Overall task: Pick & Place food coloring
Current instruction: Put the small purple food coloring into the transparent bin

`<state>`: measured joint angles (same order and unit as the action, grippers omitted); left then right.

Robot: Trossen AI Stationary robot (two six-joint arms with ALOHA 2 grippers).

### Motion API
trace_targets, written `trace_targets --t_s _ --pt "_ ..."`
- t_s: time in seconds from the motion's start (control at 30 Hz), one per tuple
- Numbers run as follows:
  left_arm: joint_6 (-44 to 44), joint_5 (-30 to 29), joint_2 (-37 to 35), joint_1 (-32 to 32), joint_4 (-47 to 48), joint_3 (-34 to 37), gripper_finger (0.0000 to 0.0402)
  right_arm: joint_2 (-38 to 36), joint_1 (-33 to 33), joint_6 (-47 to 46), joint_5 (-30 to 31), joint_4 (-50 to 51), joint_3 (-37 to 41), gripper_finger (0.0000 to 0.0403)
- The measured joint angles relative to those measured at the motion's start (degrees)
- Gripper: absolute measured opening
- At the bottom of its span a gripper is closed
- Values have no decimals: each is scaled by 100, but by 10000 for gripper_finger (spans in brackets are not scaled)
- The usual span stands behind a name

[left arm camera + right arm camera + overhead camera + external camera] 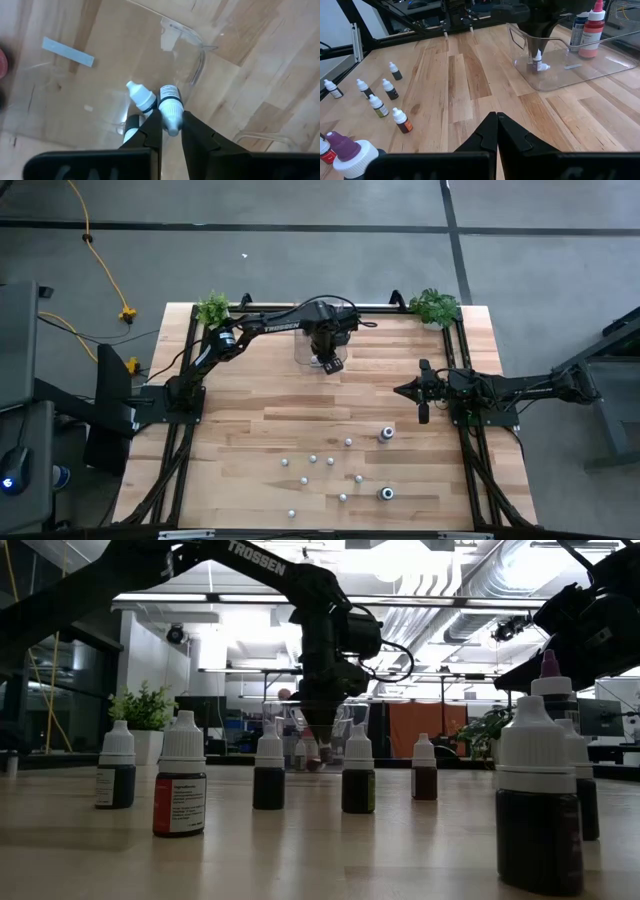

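We see a clear, glossy plastic bin [197, 47] below the left gripper [171, 131] — on matt, planked wood table [280, 65].

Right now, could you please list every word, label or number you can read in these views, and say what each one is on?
"TROSSEN": white letters on the left arm, low view; also there in the high view but smaller.
Printed label on the red-labelled bottle: too small to read.
Label on the bottle in the left pincer: unreadable.
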<state>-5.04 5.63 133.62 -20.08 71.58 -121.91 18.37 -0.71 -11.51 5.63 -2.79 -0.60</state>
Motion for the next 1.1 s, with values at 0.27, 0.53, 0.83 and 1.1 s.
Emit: trace_targets --t_s 0.27,0.53,0.83,1.1 --pt "-2 -1 47 24 2 1 78 0 0 0 0 -2 0 0" --pt "-2 -7 46 31 -56 0 82 -1 -1 0 -1 -1 1 0" --pt "2 -7 46 31 -158 0 83 -2 -1 0 0 0 1 0" --pt "0 6 46 31 -160 0 98 -1 0 0 0 -1 0 0"
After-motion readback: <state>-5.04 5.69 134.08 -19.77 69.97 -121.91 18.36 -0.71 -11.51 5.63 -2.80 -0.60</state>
